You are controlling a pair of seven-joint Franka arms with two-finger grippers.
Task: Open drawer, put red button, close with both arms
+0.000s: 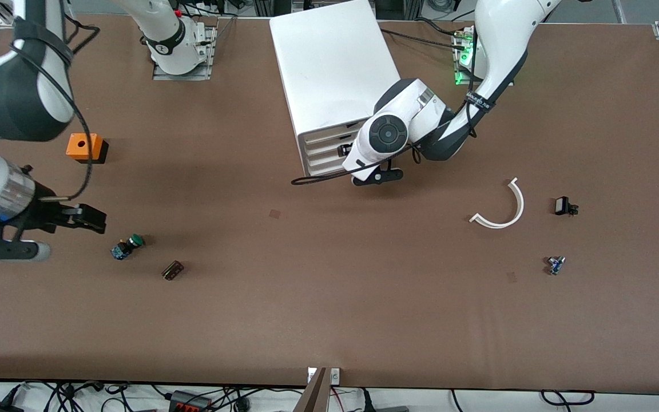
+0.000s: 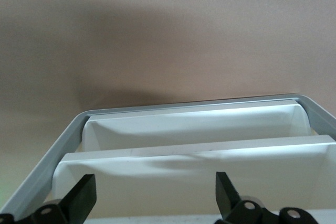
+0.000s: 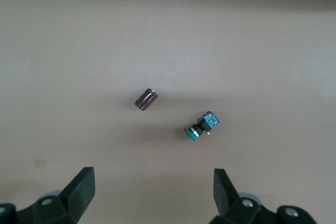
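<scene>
The white cabinet stands toward the robots' side of the table, mid-table, with its stacked drawers facing the front camera. My left gripper is at the drawer fronts. In the left wrist view it is open, with its fingers spread across a white drawer front inside the grey frame; I cannot tell which drawer. My right gripper is open and empty over the table near the green-capped switch. No red cap shows in any view.
An orange box with a hole and a brown cylinder lie at the right arm's end. A white curved strip, a black part and a small blue-bodied part lie at the left arm's end.
</scene>
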